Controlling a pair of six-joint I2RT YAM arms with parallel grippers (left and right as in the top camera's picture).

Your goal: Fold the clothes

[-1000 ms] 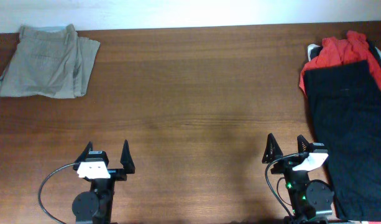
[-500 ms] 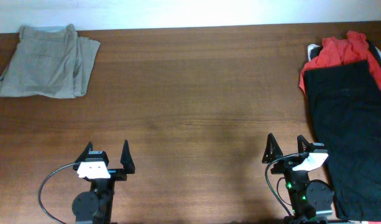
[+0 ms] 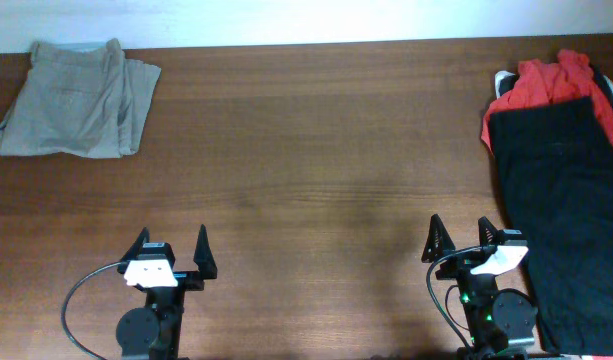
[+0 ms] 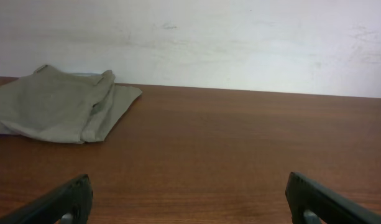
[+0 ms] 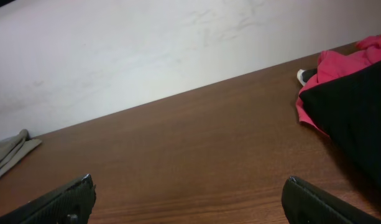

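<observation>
Both wide, empty: left claw [image 3: 171,242], right claw [image 3: 459,236]; khaki shorts [image 3: 76,98] long axis left-right; black garment [image 3: 561,200] near-far.

seemingly folded khaki shorts [image 3: 76,100] far-left; black garment [image 3: 561,220] atop red-orange garment [image 3: 546,85], right

Smooth brown wood with fine grain and a soft sheen: the table [image 3: 316,150]. The khaki shorts [image 3: 76,98] are matt, wrinkled cloth; the black garment [image 3: 561,200] and red-orange garment [image 3: 546,82], matt cloth. My left gripper [image 3: 170,252] and right gripper [image 3: 462,240] show matt black, plastic-looking fingers [image 4: 59,199].
</observation>
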